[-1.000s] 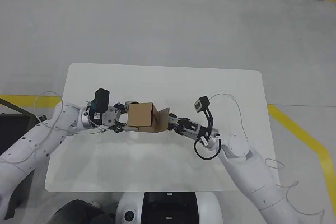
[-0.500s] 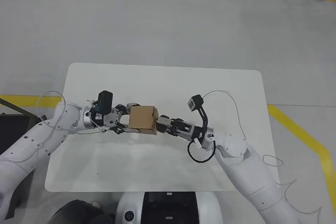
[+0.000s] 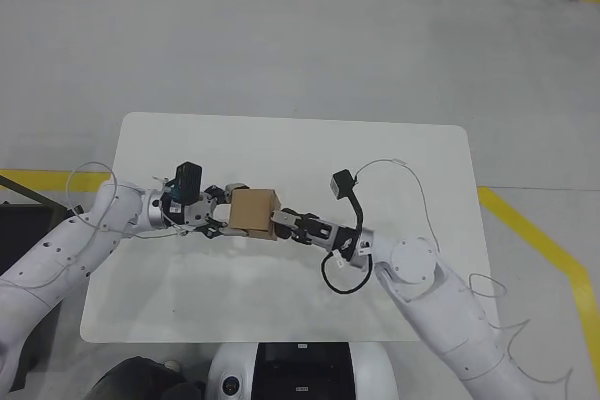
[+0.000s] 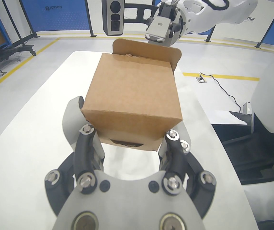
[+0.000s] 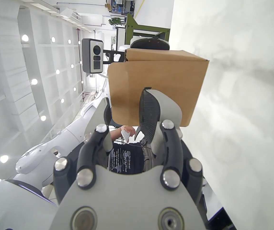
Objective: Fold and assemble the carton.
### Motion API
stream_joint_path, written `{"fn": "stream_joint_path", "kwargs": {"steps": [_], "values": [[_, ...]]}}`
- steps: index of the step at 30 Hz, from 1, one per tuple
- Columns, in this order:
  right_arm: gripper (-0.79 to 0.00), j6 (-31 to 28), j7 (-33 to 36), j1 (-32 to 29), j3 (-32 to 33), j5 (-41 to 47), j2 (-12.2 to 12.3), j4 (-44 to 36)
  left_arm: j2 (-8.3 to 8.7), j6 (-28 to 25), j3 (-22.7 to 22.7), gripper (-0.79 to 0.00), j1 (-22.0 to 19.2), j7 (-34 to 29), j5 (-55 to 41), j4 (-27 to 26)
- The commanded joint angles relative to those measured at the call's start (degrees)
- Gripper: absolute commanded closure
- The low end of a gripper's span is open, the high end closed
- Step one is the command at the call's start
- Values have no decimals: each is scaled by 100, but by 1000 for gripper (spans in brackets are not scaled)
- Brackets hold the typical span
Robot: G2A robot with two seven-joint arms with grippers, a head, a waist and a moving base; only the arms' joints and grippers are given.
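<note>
Mid-frame, the right pincer [image 3: 286, 222], spread and empty, has pushed the flap [image 5: 151, 77] flat onto the carton [image 3: 254, 211], which the left pincer [image 3: 226, 210] clamps; that end looks nearly closed.

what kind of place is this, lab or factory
Likely a robot test cell in an industrial hall: blue barrier panels fence off the white table where the carton is handled, yellow floor lines mark the zone, and rows of ceiling lights run high overhead.
</note>
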Motion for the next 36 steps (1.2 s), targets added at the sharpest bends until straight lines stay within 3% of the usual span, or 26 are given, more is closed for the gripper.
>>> {"fn": "stream_joint_path", "kwargs": {"steps": [1,23,36], "values": [[-320,33,2,-16,20,-33,8,-37,-5,0,-11,-95,8,0,13,6],[-308,682,-129,88,3,-433,22,-100,-44,0,-87,-80,40,0,110,45],[-206,738,-207,67,38,-452,26,-133,-26,0,-140,-71,72,0,73,24]]}}
